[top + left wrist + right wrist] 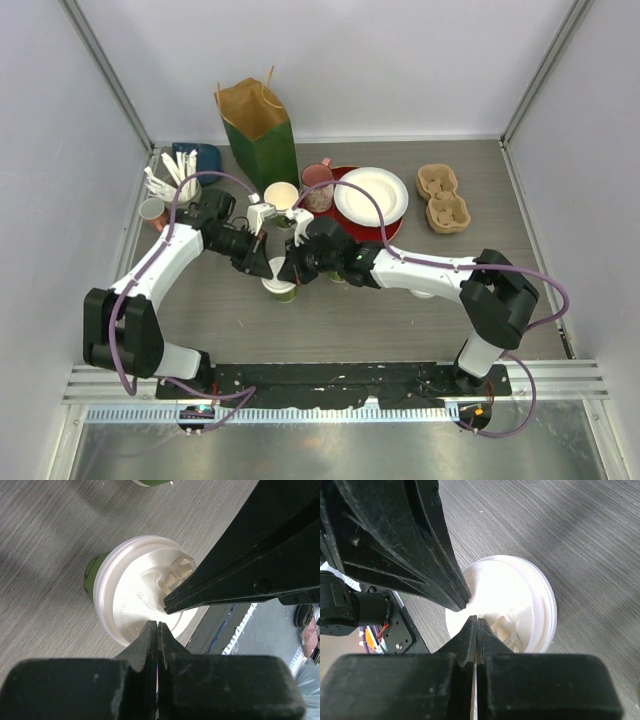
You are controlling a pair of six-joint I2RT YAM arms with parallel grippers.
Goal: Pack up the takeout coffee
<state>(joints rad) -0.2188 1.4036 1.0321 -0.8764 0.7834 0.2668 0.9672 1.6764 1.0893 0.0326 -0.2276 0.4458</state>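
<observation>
Top external view showed 1 takeout coffee cup (279, 290) standing near the middle of the tabletop (400, 320), its white lid (277, 281) on, with the 2 arms meeting right above it. A second cup (281, 195), lidless and cream inside, stood farther back, just in front of the green paper bag (260, 125). To the right lay a red tray (392, 230) carrying a pink mug (318, 185) and a white plate (371, 195), and beyond it a cardboard cup carrier (443, 197).

In the left wrist view the left pincer (157, 625) was closed with nothing between its fingers, its tips at the lid's near edge. The right pincer (476, 621) was likewise closed and empty, its tips over the lid and almost meeting the other's. Whether either pressed on the lid could not be told.
</observation>
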